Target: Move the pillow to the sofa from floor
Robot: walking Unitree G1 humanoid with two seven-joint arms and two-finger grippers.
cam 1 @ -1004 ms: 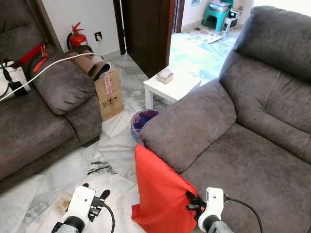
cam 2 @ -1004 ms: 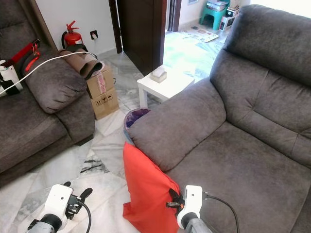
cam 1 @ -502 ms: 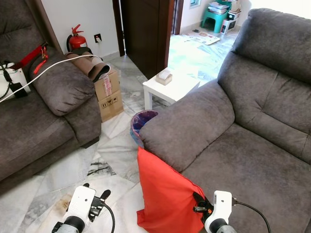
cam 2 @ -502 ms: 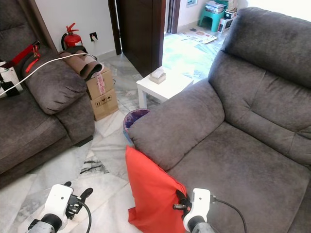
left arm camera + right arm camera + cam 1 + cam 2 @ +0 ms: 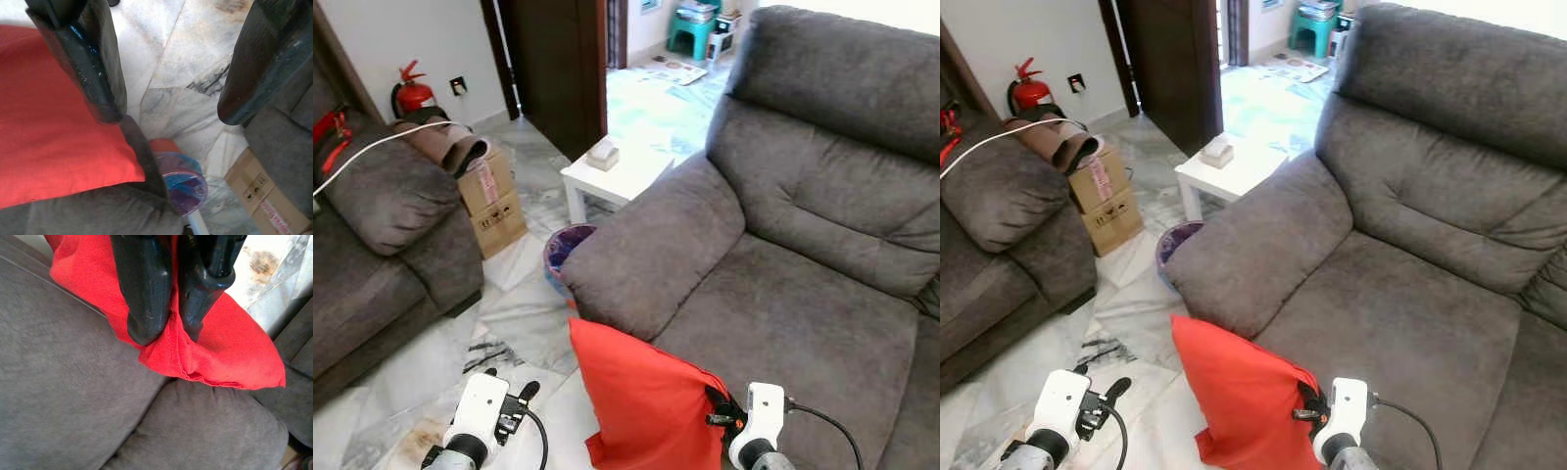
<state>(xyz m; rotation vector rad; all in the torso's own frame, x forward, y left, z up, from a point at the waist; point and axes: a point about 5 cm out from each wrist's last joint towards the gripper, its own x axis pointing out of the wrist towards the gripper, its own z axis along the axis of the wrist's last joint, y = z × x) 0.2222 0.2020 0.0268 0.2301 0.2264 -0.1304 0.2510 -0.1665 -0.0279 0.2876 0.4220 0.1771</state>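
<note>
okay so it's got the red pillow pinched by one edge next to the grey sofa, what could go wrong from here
Two risks stand out. The right hand grips the red fabric pillow only by a thin seam edge, so the cloth could slip free mid-lift. The pillow also hangs against the front edge of the grey upholstered sofa, where it may catch and drag. The left hand is open over the marble floor, giving no support.

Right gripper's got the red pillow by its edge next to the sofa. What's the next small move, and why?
Probably carry the pillow up and to the robot's right, over the sofa seat. The right gripper is shut on its seam, and the pillow hangs by the armrest, mostly off the seat cushion. The left gripper is open, holding nothing.
</note>
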